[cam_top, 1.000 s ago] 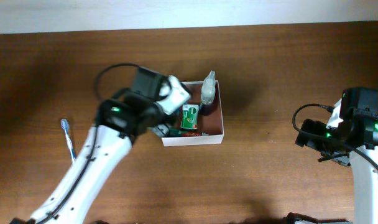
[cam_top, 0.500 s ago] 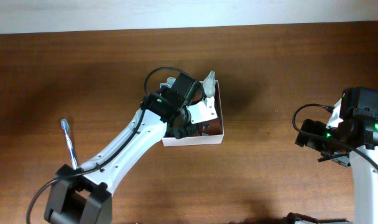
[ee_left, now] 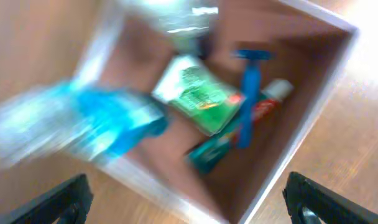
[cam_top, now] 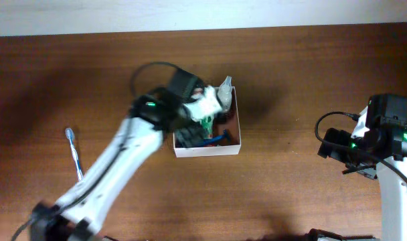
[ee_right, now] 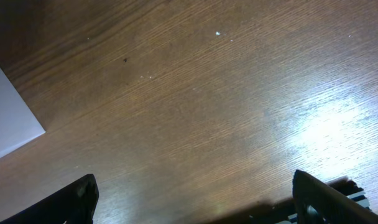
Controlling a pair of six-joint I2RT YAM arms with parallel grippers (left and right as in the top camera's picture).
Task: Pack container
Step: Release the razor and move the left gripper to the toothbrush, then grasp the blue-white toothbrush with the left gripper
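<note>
1. Hovering my left gripper [ee_left: 189,200] above the shallow square white-walled container [cam_top: 207,150] on the brown wooden table [cam_top: 310,80], I am reading its jaws wide apart, empty.
2. My right gripper [ee_right: 195,202] is hanging spread, empty, well apart.

worktop [ee_right: 195,106]: brown wood, grain visible, semi-gloss, throws glare. container [cam_top: 210,151]: thin white walls, look like matt card; reddish-brown inside, also matt. green packet [ee_left: 198,93]: glossy film. razor [ee_left: 248,87]: smooth blue plastic. left arm shell [cam_top: 115,161]: glossy white plastic.
</note>
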